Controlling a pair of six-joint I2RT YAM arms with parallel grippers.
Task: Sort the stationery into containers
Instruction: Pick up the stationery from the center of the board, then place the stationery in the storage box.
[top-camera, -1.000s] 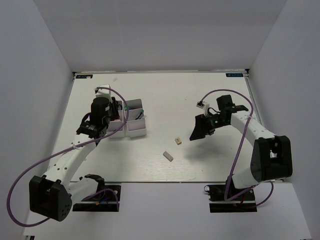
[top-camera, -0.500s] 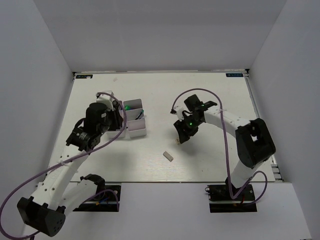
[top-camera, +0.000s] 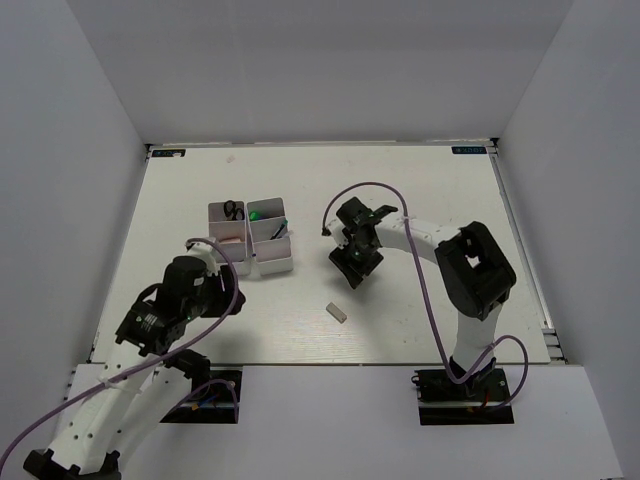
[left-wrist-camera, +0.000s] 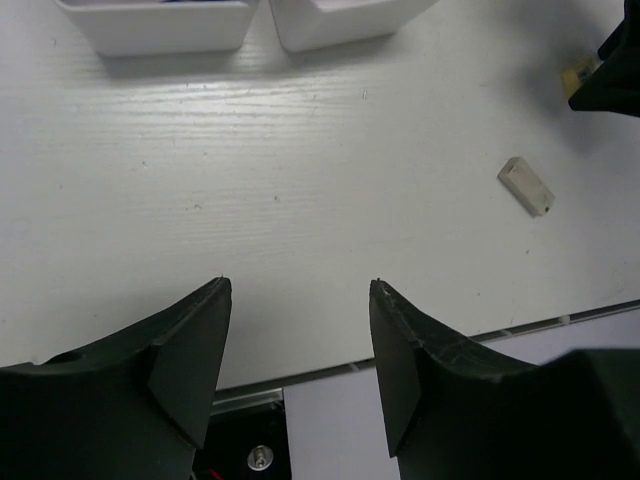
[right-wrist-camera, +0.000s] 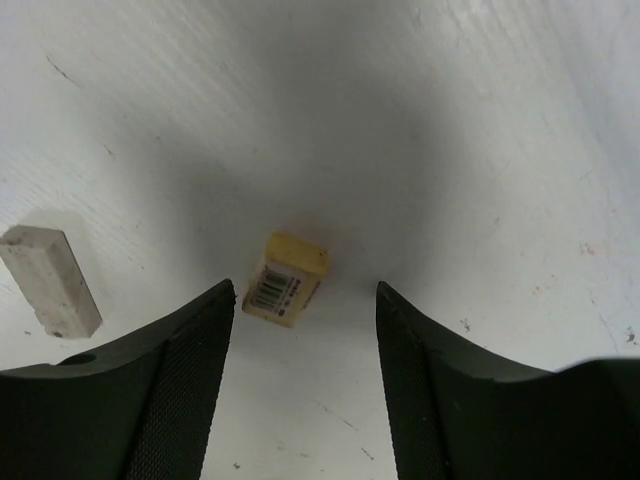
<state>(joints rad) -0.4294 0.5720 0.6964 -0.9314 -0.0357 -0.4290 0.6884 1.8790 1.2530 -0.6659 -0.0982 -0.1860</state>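
White table (top-camera: 420, 190), plain white walls (top-camera: 330, 70), even light

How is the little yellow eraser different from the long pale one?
The small yellow block eraser is short and chunky; the pale grey-white bar eraser is longer and slimmer. The yellow one wears a barcode label; the pale one is bare. The yellow one lies in line with the open right gripper; the pale one lies off to one side. Both lie on the white table.

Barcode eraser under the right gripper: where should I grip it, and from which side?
Take the barcode eraser across its two long sides, coming straight down from above. It lies flat and slightly skewed between the open fingers of the right gripper, so a small wrist twist should square them.
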